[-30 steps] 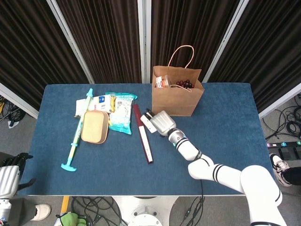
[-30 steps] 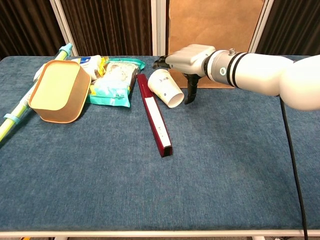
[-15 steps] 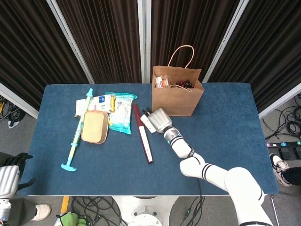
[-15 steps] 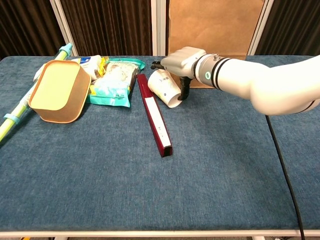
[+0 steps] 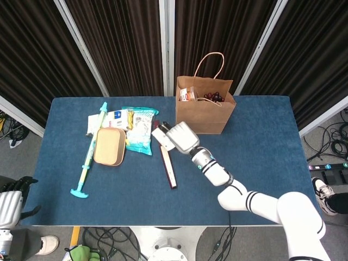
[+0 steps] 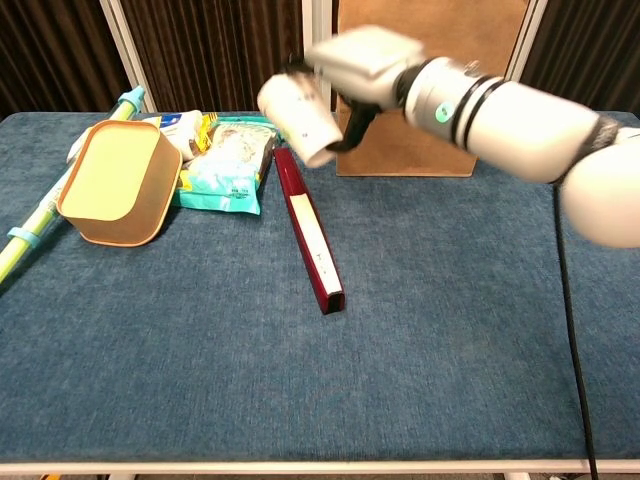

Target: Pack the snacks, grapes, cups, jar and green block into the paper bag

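Now my right hand (image 6: 365, 62) grasps the cup (image 6: 296, 118) on its side above the table, and the bag (image 5: 205, 112) stands just behind, to my right, its mouth open upward.

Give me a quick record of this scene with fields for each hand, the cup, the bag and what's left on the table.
right hand: holds the white paper cup, lifted above the table
left hand: at the table's near left corner, holding nothing
paper bag: upright at the far edge, jar and grapes visible inside
still on table: tan cup, snack packets, dark red box, teal stick
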Motion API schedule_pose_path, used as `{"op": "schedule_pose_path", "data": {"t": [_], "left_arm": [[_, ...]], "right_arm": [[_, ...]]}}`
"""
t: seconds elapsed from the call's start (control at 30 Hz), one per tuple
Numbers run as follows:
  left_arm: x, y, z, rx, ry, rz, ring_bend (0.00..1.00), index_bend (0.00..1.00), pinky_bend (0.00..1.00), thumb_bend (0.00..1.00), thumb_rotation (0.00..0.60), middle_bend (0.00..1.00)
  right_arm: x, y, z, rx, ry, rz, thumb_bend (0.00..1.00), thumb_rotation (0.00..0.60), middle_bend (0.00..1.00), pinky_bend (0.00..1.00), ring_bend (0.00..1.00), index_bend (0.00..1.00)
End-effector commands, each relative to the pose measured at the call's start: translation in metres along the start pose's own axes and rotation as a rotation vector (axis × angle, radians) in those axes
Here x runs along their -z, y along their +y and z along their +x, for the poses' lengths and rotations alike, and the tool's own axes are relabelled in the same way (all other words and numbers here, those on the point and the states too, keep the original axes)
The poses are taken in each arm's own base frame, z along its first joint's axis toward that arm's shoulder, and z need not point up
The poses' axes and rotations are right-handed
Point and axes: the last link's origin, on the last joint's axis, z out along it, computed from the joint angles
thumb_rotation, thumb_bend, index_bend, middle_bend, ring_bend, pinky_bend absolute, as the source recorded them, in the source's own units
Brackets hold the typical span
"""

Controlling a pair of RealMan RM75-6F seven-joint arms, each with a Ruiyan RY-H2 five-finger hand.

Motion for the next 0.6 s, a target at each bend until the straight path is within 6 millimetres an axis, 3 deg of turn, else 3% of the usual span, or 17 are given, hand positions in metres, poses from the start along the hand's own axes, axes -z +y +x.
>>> {"op": "schedule_pose_path", "data": {"t": [0.03,0.2,0.33,0.47,0.6], "left_arm": [[0.0,0.001,0.001,-0.002,0.002,-0.004,0.31,0.36,0.26,0.04,0.6,0.35],[-0.001,0.004,0.002,-0.006,0.004,-0.014,0.31,0.36,0.26,0.04,0.6,0.35],[-0.001,0.006,0.003,-0.006,0.006,-0.024,0.31,0.36,0.26,0.04,0.6,0.35],[-0.002,0.008,0.003,-0.008,0.006,-0.03,0.31,0.36,0.26,0.04,0.6,0.35],[-0.002,0.009,0.003,-0.007,0.001,-0.032,0.31,0.36,0.26,0.04,0.6,0.35]], "right_arm": [[0.034,0.02,0.052,-0.093,0.218,0.033,0.21,0.6,0.26,0.89,0.67,0.23],[0.06,0.05,0.102,-0.201,0.435,-0.014,0.21,0.6,0.27,0.89,0.67,0.23],[0.073,0.077,0.128,-0.258,0.541,-0.091,0.21,0.6,0.26,0.89,0.66,0.23],[0.081,0.099,0.14,-0.326,0.566,-0.189,0.21,0.6,0.26,0.89,0.66,0.23],[0.08,0.116,0.14,-0.396,0.547,-0.29,0.21,0.6,0.26,0.89,0.66,0.23]]}}
